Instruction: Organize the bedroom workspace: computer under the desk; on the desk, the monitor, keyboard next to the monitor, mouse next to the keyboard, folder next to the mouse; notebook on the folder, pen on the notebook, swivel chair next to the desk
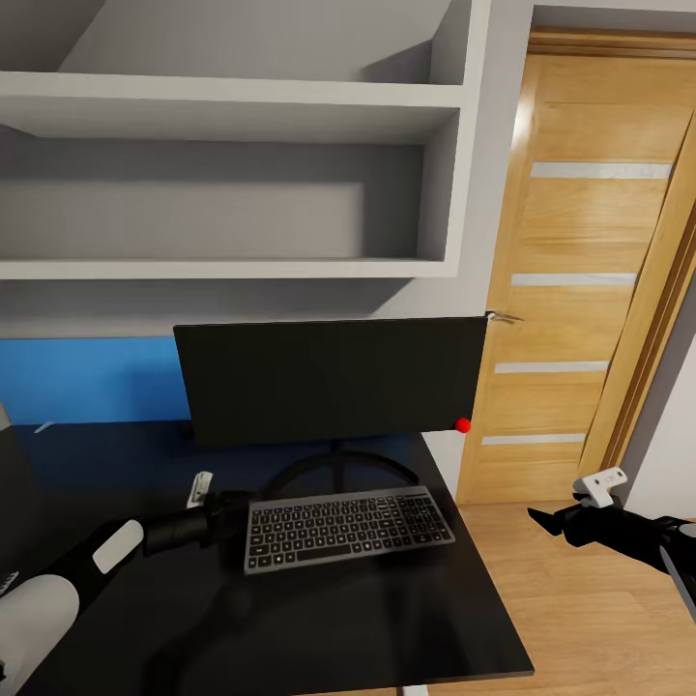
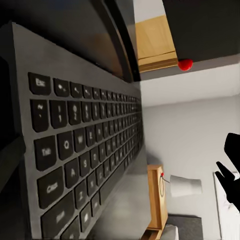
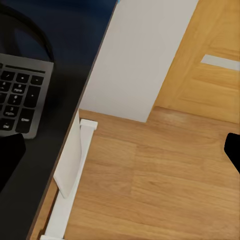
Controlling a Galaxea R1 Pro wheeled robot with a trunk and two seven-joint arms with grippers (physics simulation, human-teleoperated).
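Black and glossy, the desk [image 1: 387, 619] takes up the lower half of the head view, with its blue back panel [image 1: 87, 379] against the grey wall under the white shelves [image 1: 232, 261]. On it stands the monitor [image 1: 333, 379], upright and facing the robot, red dot at its lower right corner and its curved stand [image 1: 338, 471] just behind the keyboard [image 1: 348, 529]. The keyboard rests with its right end on the desk top and its left end held up a little by the left gripper, in front of the monitor, near the desk's right edge and turned a little askew to the screen.

The left gripper [image 1: 237, 506] is at the keyboard's left end, low over the desk; its wrist view looks along the keys from very close. The fingers are holding the frame, though the tips are dark against the dark top. The right gripper [image 1: 549, 519] hangs off the desk over the wood floor, near the door [image 1: 580, 290], holding nothing; its fingers are too dark to judge how far apart they are.

By my reading, the keyboard step is in hand: it is on the desk by the monitor and is probably being set or squared up. Next would come letting go cleanly without dragging it, then finding the mouse to lay beside it. Room is left on the desk to the keyboard's left.
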